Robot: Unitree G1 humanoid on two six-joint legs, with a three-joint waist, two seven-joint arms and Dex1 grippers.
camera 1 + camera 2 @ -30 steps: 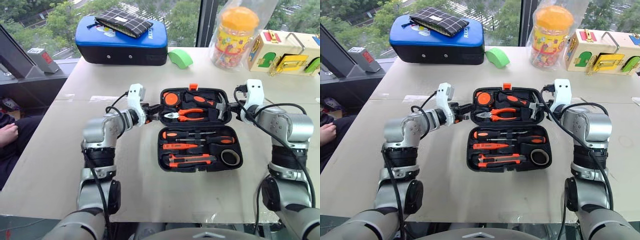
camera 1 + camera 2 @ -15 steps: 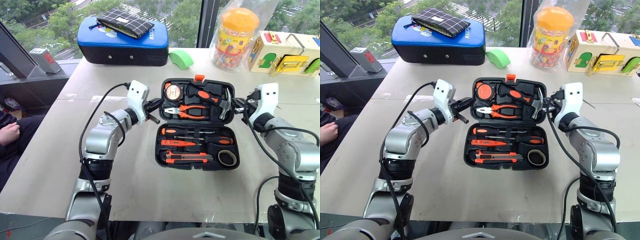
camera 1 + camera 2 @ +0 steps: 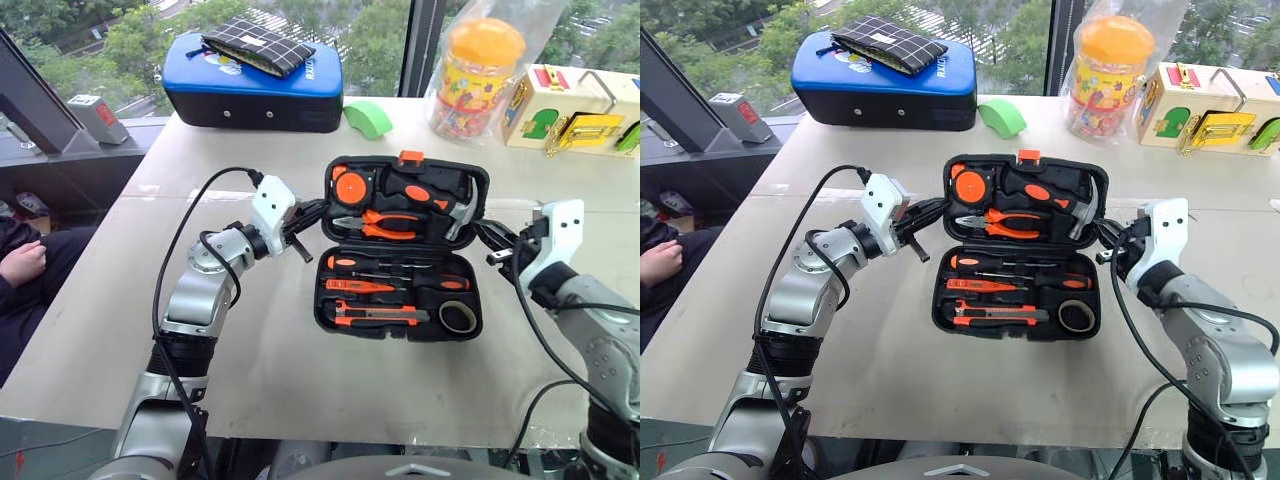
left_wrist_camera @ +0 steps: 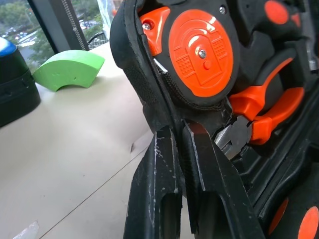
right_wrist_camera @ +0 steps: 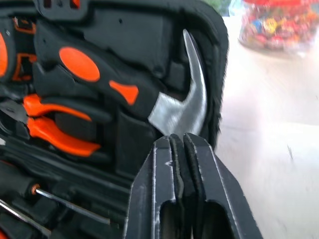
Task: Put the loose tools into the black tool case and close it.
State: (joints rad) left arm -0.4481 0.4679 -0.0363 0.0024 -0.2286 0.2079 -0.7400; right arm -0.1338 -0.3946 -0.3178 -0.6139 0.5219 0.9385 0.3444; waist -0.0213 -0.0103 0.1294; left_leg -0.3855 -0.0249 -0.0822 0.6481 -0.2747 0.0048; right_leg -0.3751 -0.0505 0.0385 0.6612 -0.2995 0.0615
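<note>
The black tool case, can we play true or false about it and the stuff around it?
1. The black tool case is open. True.
2. The tape roll lies on the table outside the case. False: it sits inside the case's lower half, in the right corner.
3. The hammer is stowed in the raised lid. True.
4. The green thing is inside the case. False: it lies on the table behind the case.
5. The left pincer is wide open. False: its fingers are shut, right at the lid's left edge.
</note>
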